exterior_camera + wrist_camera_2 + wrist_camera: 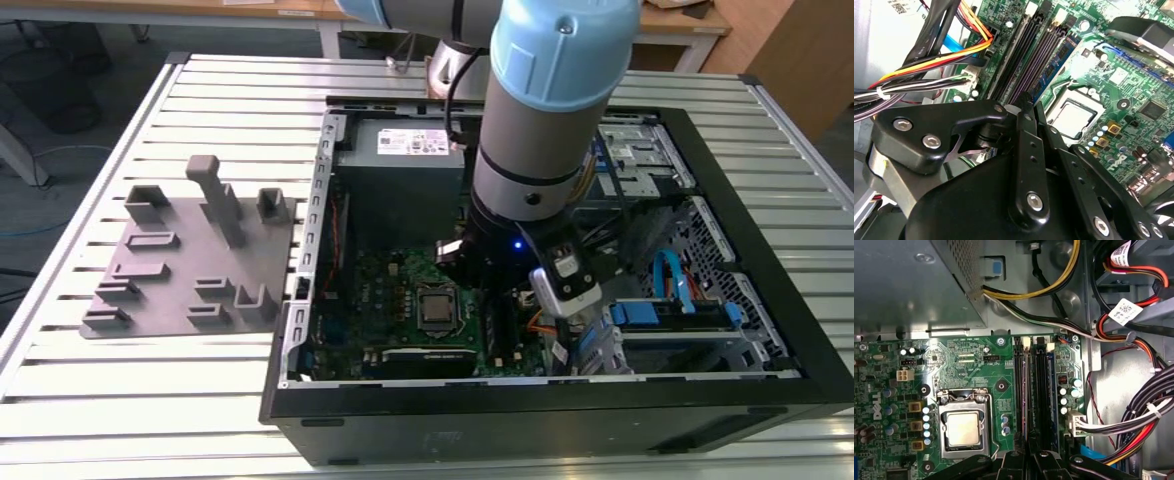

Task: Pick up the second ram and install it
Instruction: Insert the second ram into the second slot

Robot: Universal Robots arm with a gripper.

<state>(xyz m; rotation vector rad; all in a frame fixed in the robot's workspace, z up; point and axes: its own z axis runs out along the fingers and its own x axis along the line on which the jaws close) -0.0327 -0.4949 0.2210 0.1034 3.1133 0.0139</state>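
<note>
I am holding the black metal gripper (1026, 107) low over the ribbed memory slots (1031, 390) of the glossy green motherboard (969, 365); its fingers are sitting almost closed on something thin. In both wrist views a thin blue-green ram (1056, 62) is standing seated in a slot beside the square silver processor (963, 429).

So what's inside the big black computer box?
Inside the case lies a green motherboard with a silver processor, black memory slots, a grey power supply and bundles of coloured wires. The arm hides the part beneath it.
</note>
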